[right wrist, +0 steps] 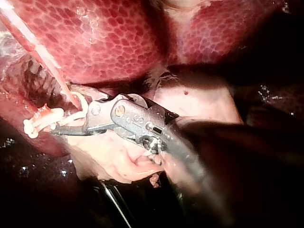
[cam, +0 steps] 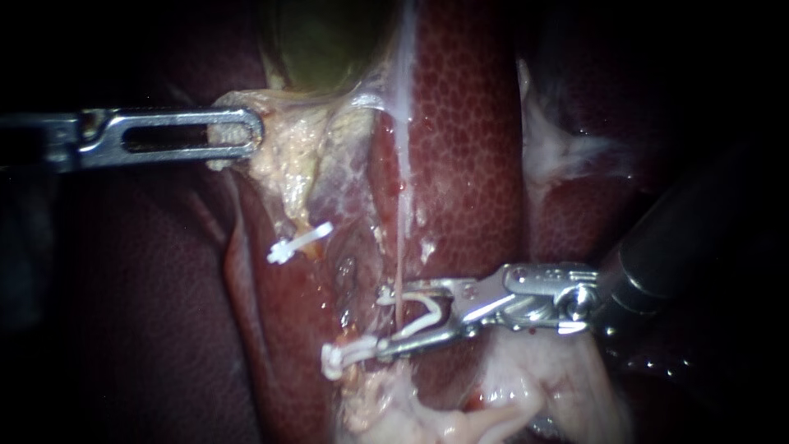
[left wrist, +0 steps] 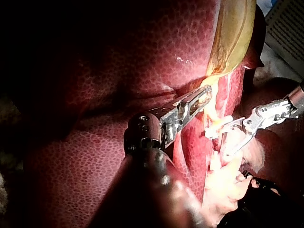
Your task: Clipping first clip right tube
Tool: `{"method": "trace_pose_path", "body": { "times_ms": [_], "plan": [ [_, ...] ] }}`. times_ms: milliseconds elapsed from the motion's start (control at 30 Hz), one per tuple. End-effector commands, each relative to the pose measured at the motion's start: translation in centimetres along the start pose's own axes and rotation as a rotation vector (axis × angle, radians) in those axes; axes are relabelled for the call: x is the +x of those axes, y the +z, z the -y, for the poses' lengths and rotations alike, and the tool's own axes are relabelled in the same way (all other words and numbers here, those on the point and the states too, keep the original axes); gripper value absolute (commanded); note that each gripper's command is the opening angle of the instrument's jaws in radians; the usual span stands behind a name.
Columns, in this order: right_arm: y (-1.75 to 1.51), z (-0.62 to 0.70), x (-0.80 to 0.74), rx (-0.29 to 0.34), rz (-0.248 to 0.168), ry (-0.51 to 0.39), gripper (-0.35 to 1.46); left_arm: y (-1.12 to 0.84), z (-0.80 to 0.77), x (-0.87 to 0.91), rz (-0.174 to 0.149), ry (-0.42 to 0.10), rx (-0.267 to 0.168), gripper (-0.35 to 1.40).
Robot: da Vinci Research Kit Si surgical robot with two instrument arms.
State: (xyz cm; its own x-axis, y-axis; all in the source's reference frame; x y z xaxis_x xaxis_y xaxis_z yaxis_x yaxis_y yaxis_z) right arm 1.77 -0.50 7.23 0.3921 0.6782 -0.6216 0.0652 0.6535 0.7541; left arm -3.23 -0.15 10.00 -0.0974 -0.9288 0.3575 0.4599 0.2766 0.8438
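The right tube (cam: 400, 247) is a thin pale strand running down over the liver (cam: 472, 123). My right instrument (cam: 390, 319) comes in from the right; its jaws stand apart and carry a white open clip (cam: 425, 311) that straddles this tube. The right wrist view shows the same jaws (right wrist: 64, 116) at the tube (right wrist: 42, 57). My left instrument (cam: 246, 131) comes in from the left. Its slotted jaws are shut on pale tissue just below the green gallbladder (cam: 320, 41), and they also appear in the left wrist view (left wrist: 204, 97).
A closed white clip (cam: 300, 243) sits on the left tube. Another closed clip (cam: 345, 355) lies lower, right by the tip of my right instrument's lower jaw. Pale fatty tissue (cam: 526, 386) bulges under the right shaft. Dark liver surrounds the field.
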Motion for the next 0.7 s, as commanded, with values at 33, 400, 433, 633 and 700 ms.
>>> {"method": "trace_pose_path", "body": {
  "times_ms": [33, 400, 433, 633, 700],
  "plan": [
    [0.00, 0.00, 0.00, 0.007, -0.009, 0.006, 0.58, 0.00, 0.00, 0.00, 0.000, 0.000, 0.000, -0.35],
    [0.01, -0.01, -0.01, 0.061, -0.012, 0.049, 0.42, 0.01, 0.00, 0.01, 0.001, 0.000, -0.001, -0.35],
    [0.01, -0.01, -0.01, 0.061, -0.012, 0.049, 0.40, 0.01, 0.00, 0.01, 0.001, 0.000, -0.001, -0.35],
    [-0.02, -0.03, -0.03, 0.062, -0.012, 0.066, 0.18, 0.01, 0.00, 0.01, 0.001, 0.000, -0.001, -0.35],
    [-0.02, -0.03, -0.03, 0.072, -0.009, 0.072, 0.07, 0.01, 0.00, 0.02, 0.001, 0.001, -0.001, -0.35]
  ]
}}
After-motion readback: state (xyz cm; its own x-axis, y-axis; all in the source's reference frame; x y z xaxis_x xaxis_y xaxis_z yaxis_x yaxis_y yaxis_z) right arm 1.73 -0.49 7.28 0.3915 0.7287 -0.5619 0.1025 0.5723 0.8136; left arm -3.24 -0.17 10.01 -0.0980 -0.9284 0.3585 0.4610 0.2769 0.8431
